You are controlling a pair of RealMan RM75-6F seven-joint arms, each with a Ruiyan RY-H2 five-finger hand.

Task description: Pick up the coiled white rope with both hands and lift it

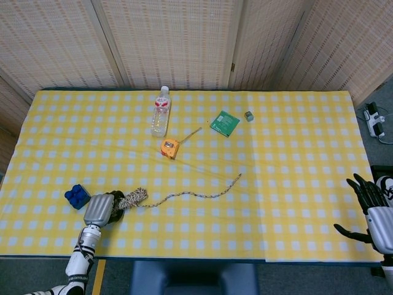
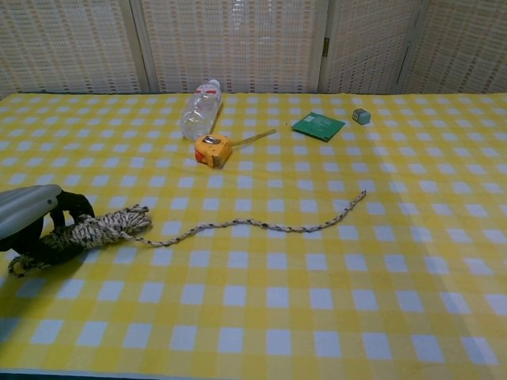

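Checked table [image 1: 295, 153], rope [image 1: 184, 195], bottle [image 1: 160, 112], tape measure [image 1: 169, 148], possibly blue block [image 1: 77, 196]
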